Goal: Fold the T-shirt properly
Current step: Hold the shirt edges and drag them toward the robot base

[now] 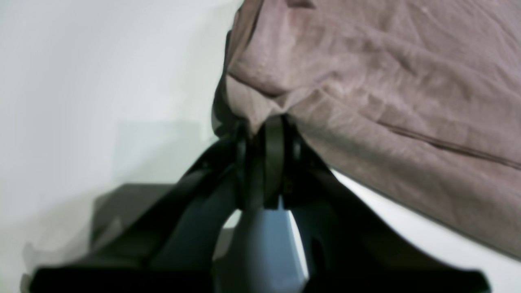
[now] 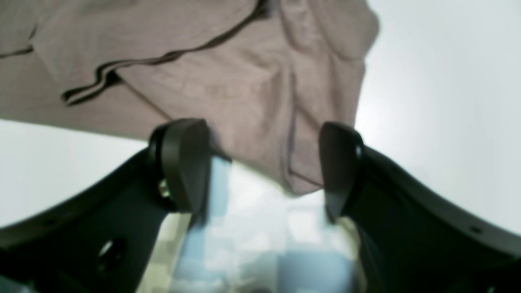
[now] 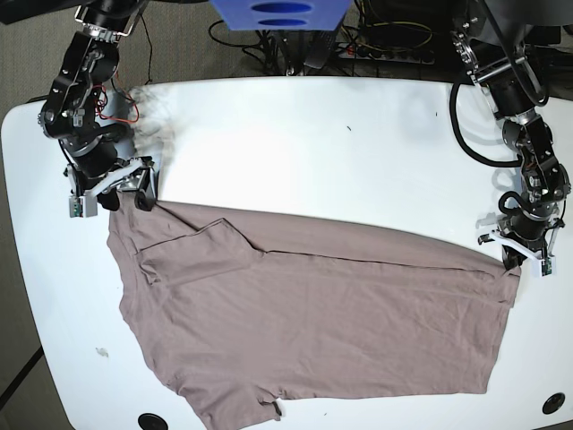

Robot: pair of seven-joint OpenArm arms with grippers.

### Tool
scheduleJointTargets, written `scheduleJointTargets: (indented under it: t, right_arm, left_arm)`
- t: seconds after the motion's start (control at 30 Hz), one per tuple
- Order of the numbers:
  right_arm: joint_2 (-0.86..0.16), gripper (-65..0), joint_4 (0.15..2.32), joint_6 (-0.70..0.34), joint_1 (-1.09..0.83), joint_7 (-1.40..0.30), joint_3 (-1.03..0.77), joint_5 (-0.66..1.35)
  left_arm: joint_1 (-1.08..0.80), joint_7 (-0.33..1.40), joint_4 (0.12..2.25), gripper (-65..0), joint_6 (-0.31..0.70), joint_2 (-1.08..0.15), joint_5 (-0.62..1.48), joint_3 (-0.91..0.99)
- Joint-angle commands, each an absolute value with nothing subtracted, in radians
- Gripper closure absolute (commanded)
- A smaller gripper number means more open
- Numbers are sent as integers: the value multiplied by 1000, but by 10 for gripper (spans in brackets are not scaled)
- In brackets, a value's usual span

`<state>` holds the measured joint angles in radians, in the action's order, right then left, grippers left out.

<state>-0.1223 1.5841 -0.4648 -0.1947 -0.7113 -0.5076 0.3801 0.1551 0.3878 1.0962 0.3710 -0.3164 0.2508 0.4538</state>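
While wrinkled taupe T-shirt [image 3: 313, 322] lies on white table [image 3: 340, 152], left gripper [image 1: 264, 130] pinching its 3 o'clock corner, right gripper [image 2: 264, 162] spread wide at 10 o'clock corner.

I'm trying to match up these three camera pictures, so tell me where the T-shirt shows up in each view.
Left wrist: T-shirt fills the upper right, a corner pinched in the shut left gripper.
Right wrist: it covers the upper left and centre, an edge hanging between the open right gripper's fingers.
Base: it spreads across the lower middle.
Shared landmark: the white table, bare beside the cloth in every view.
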Motion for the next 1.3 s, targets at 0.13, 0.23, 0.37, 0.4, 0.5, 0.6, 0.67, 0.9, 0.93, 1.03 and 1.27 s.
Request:
scheduleJointTargets:
  t: [0.13, 0.23, 0.37, 0.4, 0.5, 0.6, 0.67, 0.9, 0.93, 1.03, 1.27]
  right_arm:
    - [-143, -417, 1530, -453, -143, -729, -508, 389]
    - [-152, -417, 1505, -453, -128, -727, -500, 392]
    - [-170, -417, 1460, -457, -83, -722, -497, 385]
    - [-173, -417, 1456, -456, -78, -722, -496, 384]
    - [-178, -414, 1445, -455, -65, -723, -495, 382]
    - [-172, -404, 1451, -458, -71, -718, -499, 383]
    - [-165, -390, 1457, -461, -81, -716, -504, 386]
    - [-161, -337, 1460, -462, -89, -716, -511, 389]
    - [-161, -322, 1453, -464, -91, -713, -508, 393]
    - [-161, -287, 1443, -467, -95, -708, -505, 398]
    - [-161, -188, 1439, -469, -93, -704, -503, 399]
  left_arm:
    - [164, 416, 1104, -44, 369, -331, 241, 451]
    - [167, 413, 1101, -45, 369, -331, 241, 450]
    - [165, 406, 1104, -42, 369, -323, 244, 452]
    - [165, 406, 1104, -42, 369, -323, 243, 452]
    - [166, 407, 1104, -42, 369, -323, 243, 453]
    - [162, 407, 1107, -41, 368, -323, 246, 453]
    - [159, 408, 1111, -41, 368, -323, 250, 453]
    - [157, 408, 1109, -37, 369, -320, 250, 454]
    - [157, 411, 1111, -36, 370, -320, 251, 455]
    - [157, 413, 1112, -34, 370, -320, 252, 456]
    - [153, 415, 1115, -31, 371, -321, 253, 458]
